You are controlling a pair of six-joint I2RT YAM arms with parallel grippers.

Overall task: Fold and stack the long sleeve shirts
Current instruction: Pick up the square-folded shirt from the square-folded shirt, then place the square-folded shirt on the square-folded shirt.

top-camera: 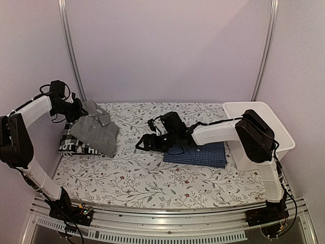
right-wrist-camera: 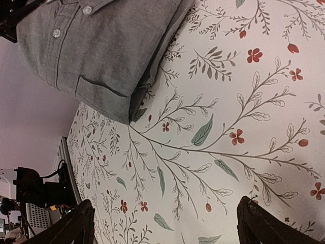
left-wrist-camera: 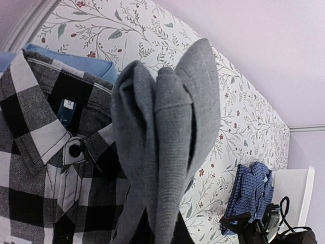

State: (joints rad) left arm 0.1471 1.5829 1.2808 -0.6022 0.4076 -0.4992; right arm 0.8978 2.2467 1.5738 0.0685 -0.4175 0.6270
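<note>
Partly done: left gripper (top-camera: 83,110) pinches grey shirt (top-camera: 96,133) over the stack (top-camera: 65,145); right gripper (top-camera: 140,144) spread; blue-check shirt (top-camera: 200,154) unstacked.

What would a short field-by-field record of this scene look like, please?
Left tool: shut on the grey shirt at its collar
Right tool: open, over the floral table, holding nothing
Grey shirt position: folded, hanging from the left tool over the black-and-white plaid shirt
Light blue shirt: under the plaid shirt
Dark blue check shirt: folded on the table, beside the white basket
</note>
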